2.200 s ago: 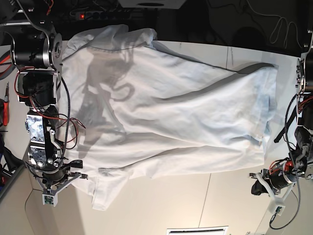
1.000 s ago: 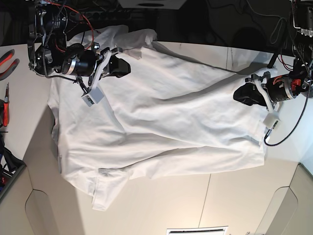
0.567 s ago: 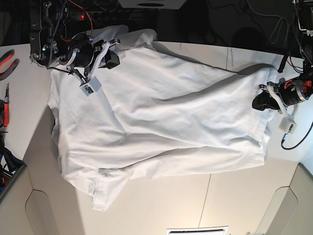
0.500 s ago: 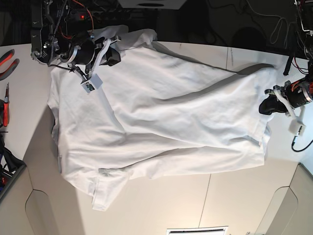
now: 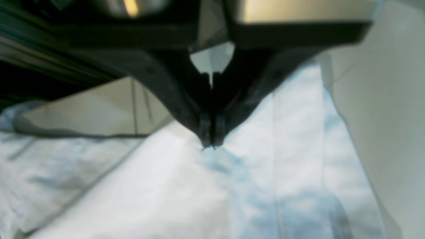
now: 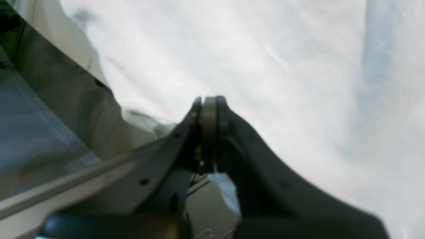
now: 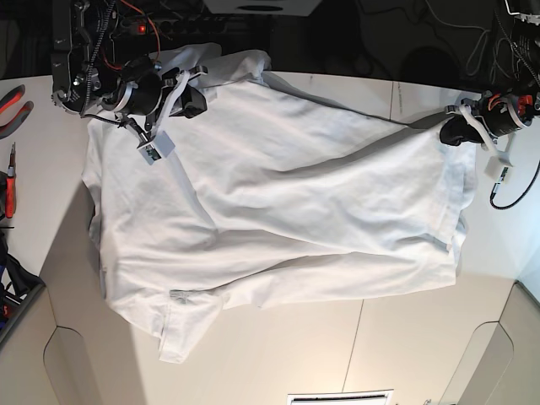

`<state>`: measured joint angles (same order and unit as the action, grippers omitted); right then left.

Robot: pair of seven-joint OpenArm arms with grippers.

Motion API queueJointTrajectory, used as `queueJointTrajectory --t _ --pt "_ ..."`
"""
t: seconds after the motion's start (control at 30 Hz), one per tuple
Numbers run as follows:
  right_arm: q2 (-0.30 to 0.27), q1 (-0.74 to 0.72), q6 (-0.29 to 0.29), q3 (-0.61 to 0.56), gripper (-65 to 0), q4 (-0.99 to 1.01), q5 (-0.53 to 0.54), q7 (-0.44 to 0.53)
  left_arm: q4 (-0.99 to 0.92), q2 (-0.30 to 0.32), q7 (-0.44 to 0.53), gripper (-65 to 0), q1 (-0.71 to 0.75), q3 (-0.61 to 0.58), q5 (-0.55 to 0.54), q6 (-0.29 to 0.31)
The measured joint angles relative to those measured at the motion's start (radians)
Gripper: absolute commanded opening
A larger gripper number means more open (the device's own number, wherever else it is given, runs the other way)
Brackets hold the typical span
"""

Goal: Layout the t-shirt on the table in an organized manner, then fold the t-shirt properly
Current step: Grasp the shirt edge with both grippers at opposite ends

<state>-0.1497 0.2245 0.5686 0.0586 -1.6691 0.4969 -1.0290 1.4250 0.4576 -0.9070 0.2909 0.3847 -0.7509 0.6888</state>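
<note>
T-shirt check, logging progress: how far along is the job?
Done: the t-shirt lies mostly spread on the table, though wrinkled. In hand: the left gripper and right gripper, both shut, sit at opposite upper corners. Left: smoothing and all folding.

Both arms were black, with metal parts and loose red and black cables. The right gripper (image 7: 196, 99) had black curved fingers (image 6: 232, 139) with small screw holes and a white camera block. The left gripper (image 7: 447, 131) was similar, with a white bracket and a black cable.
</note>
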Motion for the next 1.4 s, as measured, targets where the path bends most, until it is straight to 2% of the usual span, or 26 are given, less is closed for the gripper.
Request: queueJointTrajectory --t 0.1,0.27,0.4,0.77,1.1,1.4 --pt "0.0 0.0 0.0 0.0 -65.0 0.0 0.0 0.0 0.0 -0.011 0.019 -65.0 0.0 0.0 0.055 0.0" --pt "0.0 0.0 0.0 0.0 -65.0 0.0 -0.026 -0.006 0.0 -0.012 0.074 -65.0 0.0 0.0 0.216 -0.016" --pt "-0.003 0.0 0.0 0.0 -65.0 0.0 -0.062 -0.009 0.0 -0.009 0.102 -65.0 0.0 0.0 0.264 -0.046" --pt "-0.127 0.019 -0.008 0.0 -65.0 0.0 -0.064 -0.008 -0.006 -0.009 0.113 -65.0 -0.001 0.0 0.267 -0.049" --pt "-0.132 0.024 -0.008 0.0 -65.0 0.019 -0.073 -0.006 -0.073 -0.003 0.149 -65.0 -0.003 0.004 0.24 -0.048" --pt "-0.139 0.016 0.013 0.004 -65.0 0.15 -0.004 0.021 -0.08 -0.003 0.154 -65.0 -0.009 0.005 0.239 -0.045"
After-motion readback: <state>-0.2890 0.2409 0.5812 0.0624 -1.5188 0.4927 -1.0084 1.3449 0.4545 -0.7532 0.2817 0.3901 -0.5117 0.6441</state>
